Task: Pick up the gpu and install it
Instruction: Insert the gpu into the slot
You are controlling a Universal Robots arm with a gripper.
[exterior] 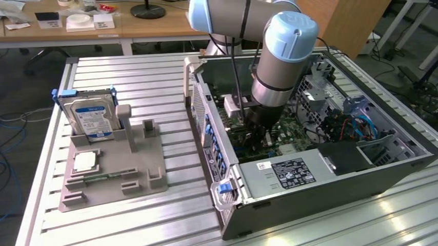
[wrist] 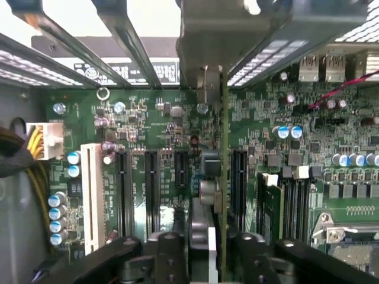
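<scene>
Seating is what I'm working on: gripper fingers are opening around the thin dark gpu card edge-on between them, over the green motherboard. It's upright, square with the black slots.

No label on any part is legible.

Slatted metal bench, wooden desk behind w/ clutter, dark floor

Ribbed matt metal table, glossy green motherboard, grey plastic holder.
</scene>
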